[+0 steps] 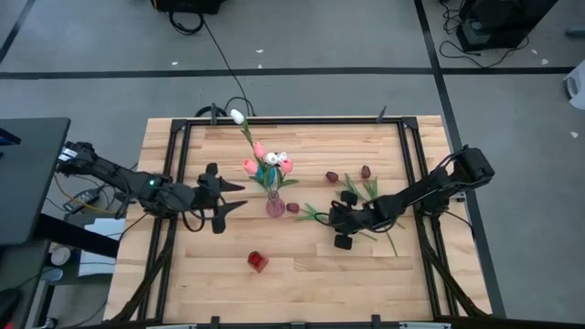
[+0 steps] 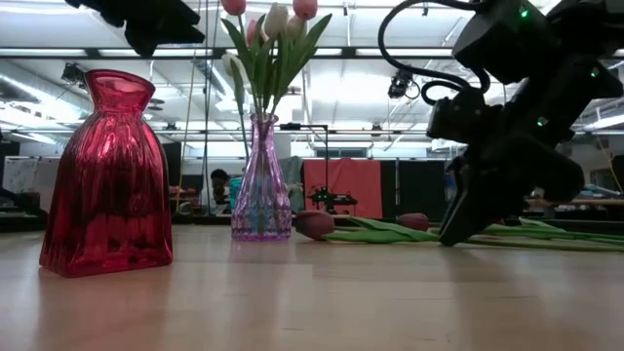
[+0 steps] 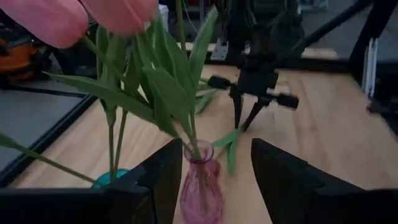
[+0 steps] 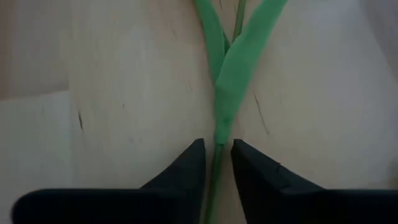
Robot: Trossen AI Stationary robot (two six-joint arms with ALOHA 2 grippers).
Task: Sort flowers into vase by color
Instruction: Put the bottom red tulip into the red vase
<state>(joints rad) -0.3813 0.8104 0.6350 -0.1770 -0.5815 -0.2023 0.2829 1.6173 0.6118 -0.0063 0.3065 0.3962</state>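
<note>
Light is bright and even, coming from overhead — ceiling strips glare white across the top of the low view. The table (image 1: 302, 274) shows only faint, soft shadows under the arms. The red vase (image 2: 107, 175) glows and carries pale highlights; the purple vase (image 2: 260, 180) beyond it is slightly soft. Just ahead of the left gripper (image 3: 214, 171), the pink tulip heads (image 3: 74, 15) are large, blurred and washed out. The right gripper (image 4: 216, 163) shows soft, dark fingers (image 4: 180, 171) with the green stem (image 4: 225, 93) between them, smeared — the wood around it is dim and greyish.
</note>
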